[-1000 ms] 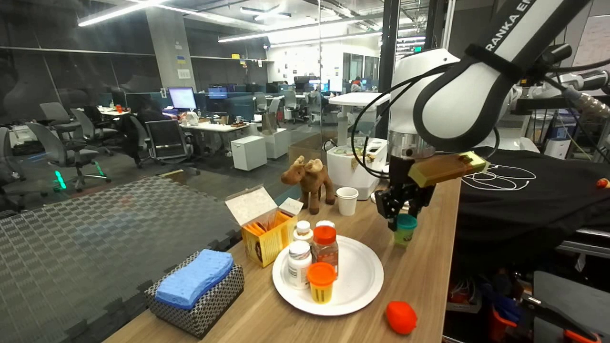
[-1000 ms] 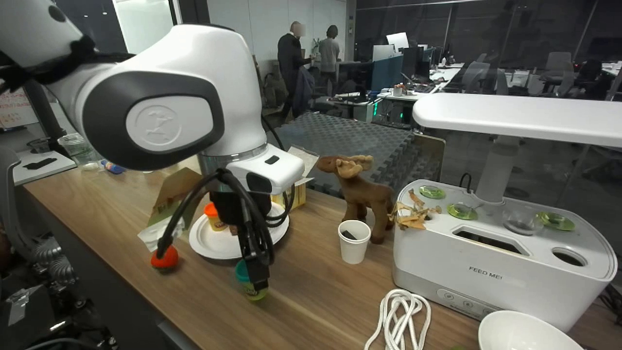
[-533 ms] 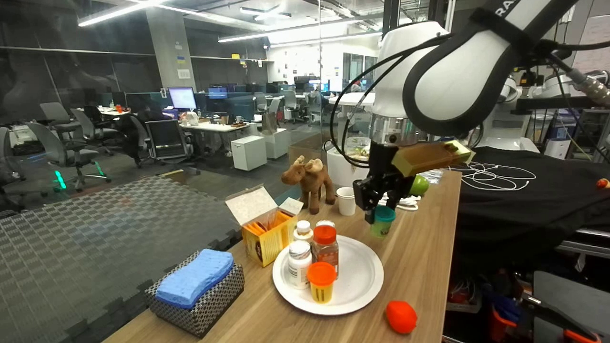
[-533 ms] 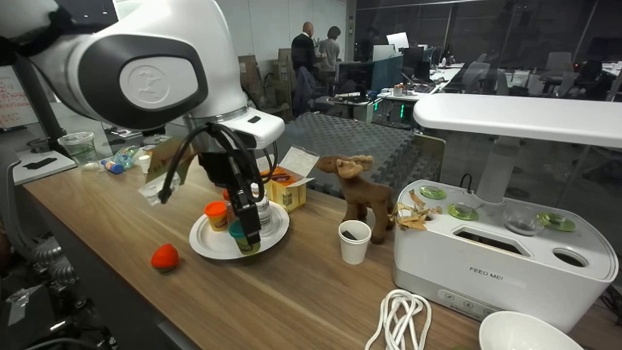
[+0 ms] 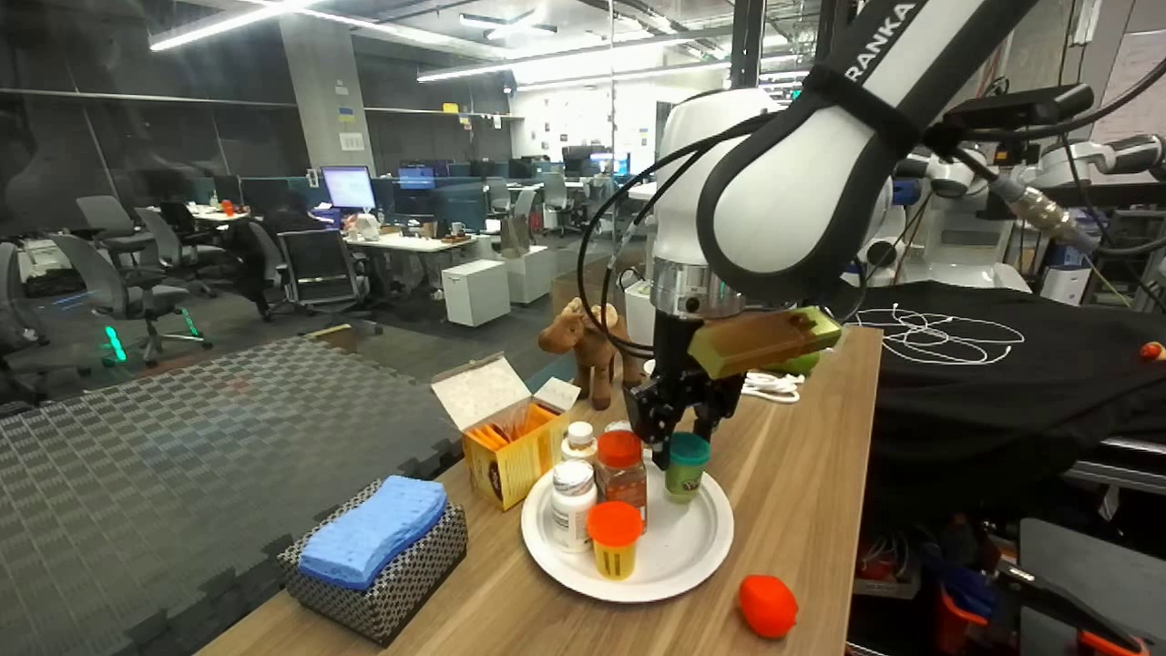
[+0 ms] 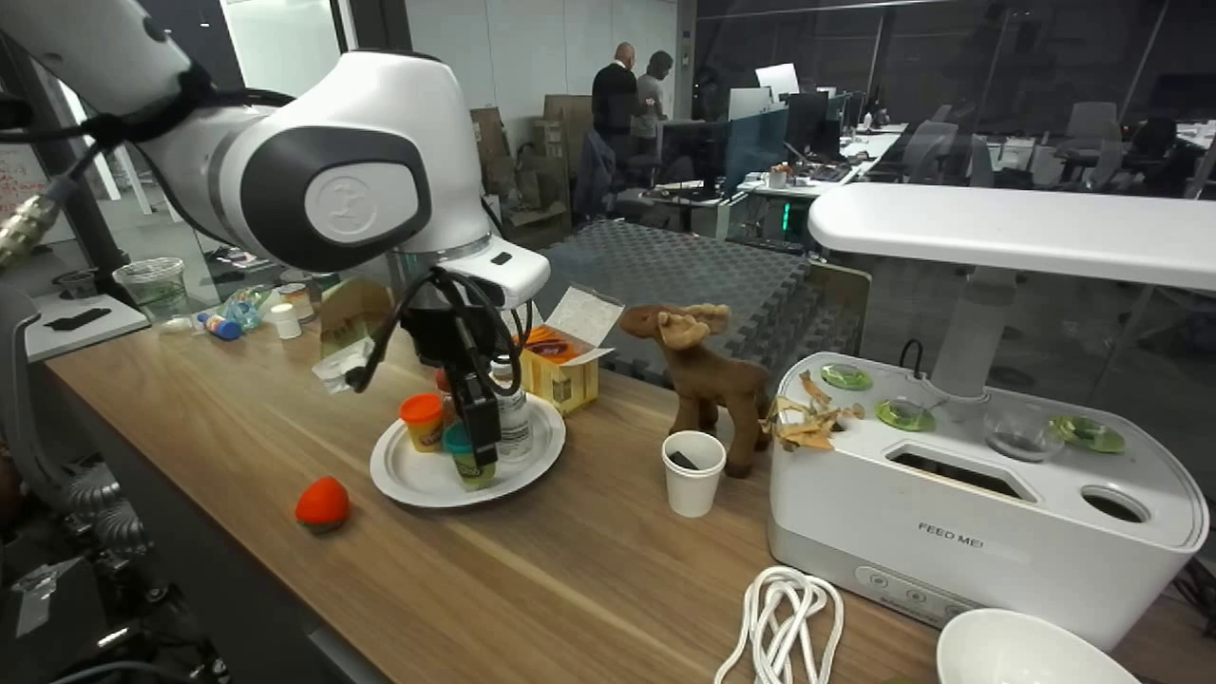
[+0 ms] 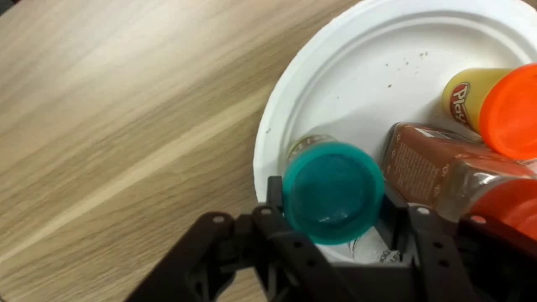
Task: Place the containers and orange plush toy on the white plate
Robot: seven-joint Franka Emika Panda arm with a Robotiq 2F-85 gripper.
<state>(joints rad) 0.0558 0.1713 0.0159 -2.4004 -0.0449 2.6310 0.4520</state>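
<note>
Pinching teal-lidded tub (image 7: 333, 188) approx. upright in hand (image 7: 331, 196), w/in rim of white plate (image 7: 348, 84), just beside red-lidded jar (image 7: 436, 172), so prob. must release slowly.

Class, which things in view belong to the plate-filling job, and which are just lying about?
Belongs to the job:
gripper, holding the teal-lidded tub
white plate
orange-lidded tub
red-lidded jar
white bottles
red-orange toy

Just lying about:
blue sponge
yellow box
brown moose
white cup
white bowl
</note>
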